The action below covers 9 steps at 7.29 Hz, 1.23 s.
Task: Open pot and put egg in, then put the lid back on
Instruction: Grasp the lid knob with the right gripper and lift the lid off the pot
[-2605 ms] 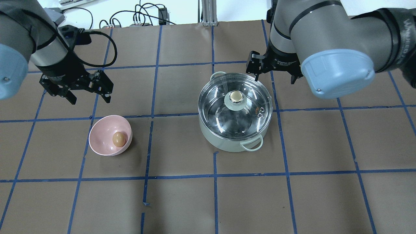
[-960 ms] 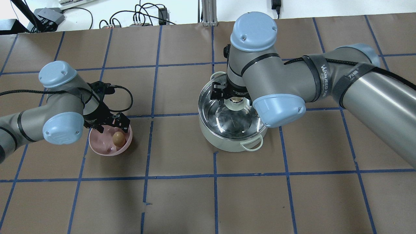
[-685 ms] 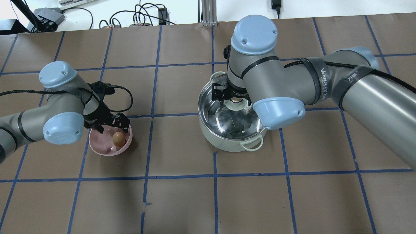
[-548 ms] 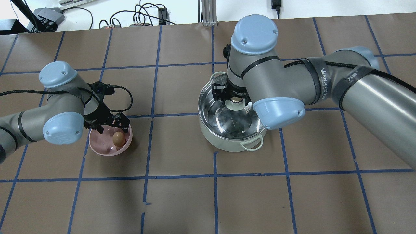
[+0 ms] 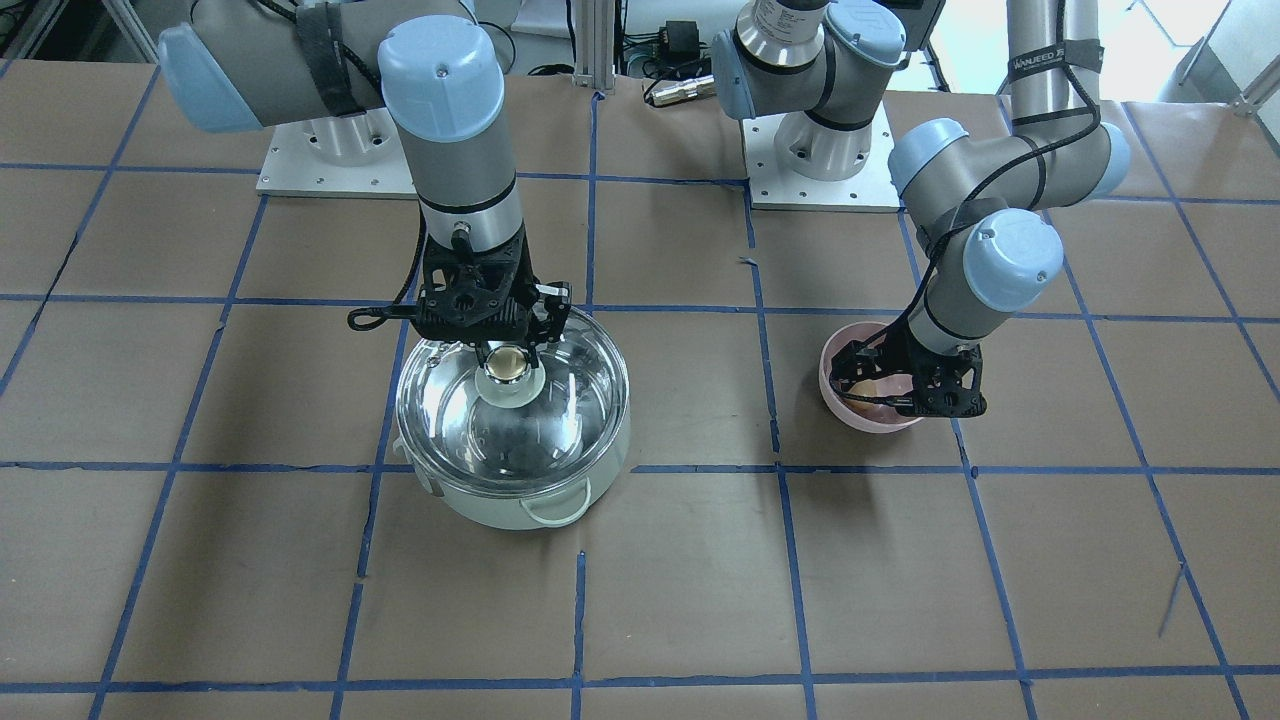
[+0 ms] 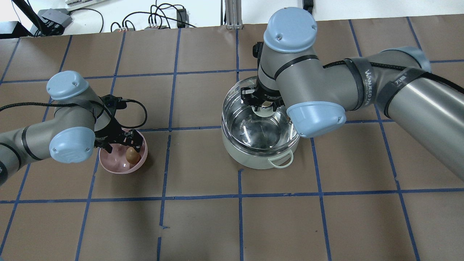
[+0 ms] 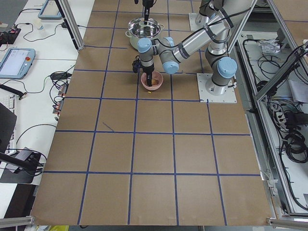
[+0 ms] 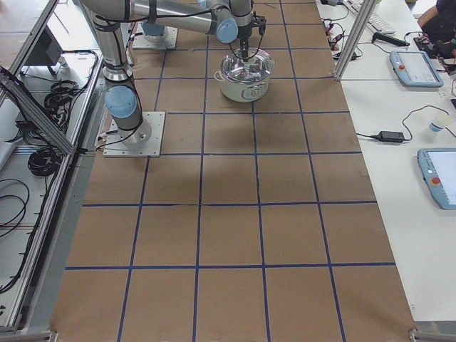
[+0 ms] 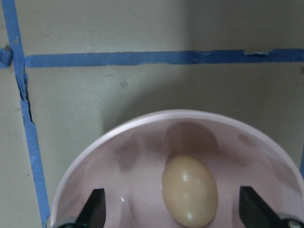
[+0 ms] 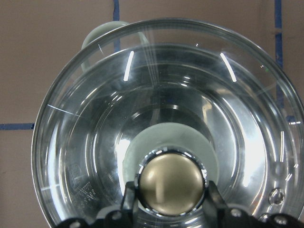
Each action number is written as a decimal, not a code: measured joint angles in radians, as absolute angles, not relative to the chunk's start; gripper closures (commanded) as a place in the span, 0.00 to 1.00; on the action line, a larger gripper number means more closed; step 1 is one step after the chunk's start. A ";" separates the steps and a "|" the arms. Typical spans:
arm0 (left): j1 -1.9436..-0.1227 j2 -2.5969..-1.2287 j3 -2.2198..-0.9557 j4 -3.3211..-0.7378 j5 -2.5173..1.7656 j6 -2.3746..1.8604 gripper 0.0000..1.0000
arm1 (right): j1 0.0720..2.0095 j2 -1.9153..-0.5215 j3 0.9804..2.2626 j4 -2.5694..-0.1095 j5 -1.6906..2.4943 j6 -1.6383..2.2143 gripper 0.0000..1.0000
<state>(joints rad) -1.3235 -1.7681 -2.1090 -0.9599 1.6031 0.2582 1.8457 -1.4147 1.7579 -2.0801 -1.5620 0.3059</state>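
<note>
R gripper point(image 6: 265, 105), 2.6 s ago hanging open behind the pot point(image 6: 253, 159), came down, closed on the knob point(image 10: 171, 183) & has now raised the lid point(image 6: 246, 121) clear of the rim, shifted a bit twd the far side. L gripper point(image 6: 123, 145) dropped from up over the table to the pink bowl point(image 6: 116, 166). In the last 0.5 s it sank further in, fingers wide apart either side of the egg point(image 9: 190, 191), not touching it.

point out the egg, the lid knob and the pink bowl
egg point(image 9: 190, 191), left wrist view, middle of shell
lid knob point(image 10: 171, 182), right wrist view, gold top
pink bowl point(image 6: 114, 164), overhead view, bare inner wall
</note>
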 measured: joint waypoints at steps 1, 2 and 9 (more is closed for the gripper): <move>-1.322 -1.768 -2.116 -0.960 1.603 0.284 0.00 | 1.821 -1.419 1.729 -2.056 -1.576 0.301 0.74; -1.320 -1.769 -2.118 -0.960 1.603 0.317 0.00 | 1.797 -1.422 1.703 -2.029 -1.583 0.296 0.74; -1.318 -1.794 -2.127 -0.959 1.596 0.280 0.03 | 1.501 -1.489 1.681 -1.911 -1.579 -0.052 0.74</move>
<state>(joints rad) -1.3177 -1.7944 -2.1268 -0.9586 1.5961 0.2801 1.5008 -1.4894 1.6813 -1.9111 -1.5793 -0.0522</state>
